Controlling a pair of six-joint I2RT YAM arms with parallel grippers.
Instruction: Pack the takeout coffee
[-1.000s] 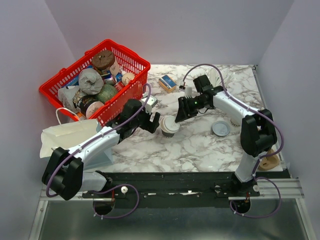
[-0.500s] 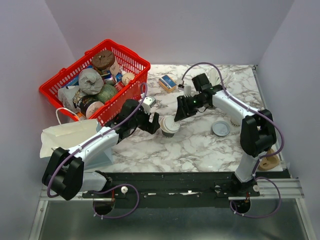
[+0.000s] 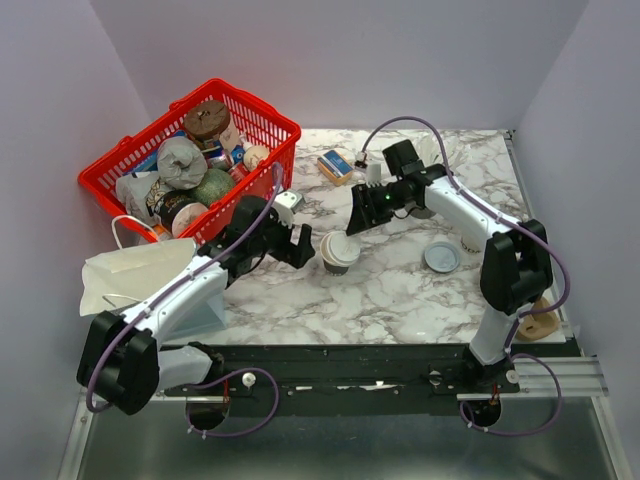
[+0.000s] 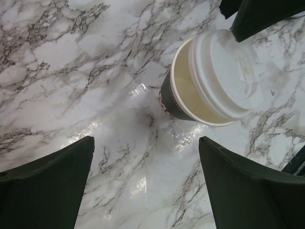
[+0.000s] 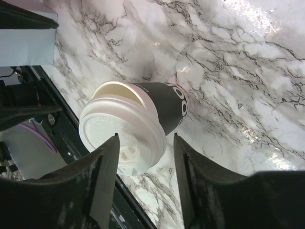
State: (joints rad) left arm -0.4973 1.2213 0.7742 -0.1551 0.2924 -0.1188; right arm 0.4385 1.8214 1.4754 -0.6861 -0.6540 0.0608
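The takeout coffee [image 3: 340, 252] stands upright near the centre of the marble worktop [image 3: 400, 292]. Its white lid [image 4: 221, 71] sits askew, exposing part of the rim. The left gripper [image 3: 305, 245] is released, just left of the cup. The right gripper [image 3: 356, 222] is released, at the lid's far-right edge; contact cannot be determined.

Two arms, pale shells over black joints.
White-grey links on left arm [image 3: 185, 295] and right arm [image 3: 470, 212], black motor housings and bases, a purple cable [image 3: 400, 128] looped along each; hand fingers [image 4: 45, 188] dark, matte, wedge-shaped.
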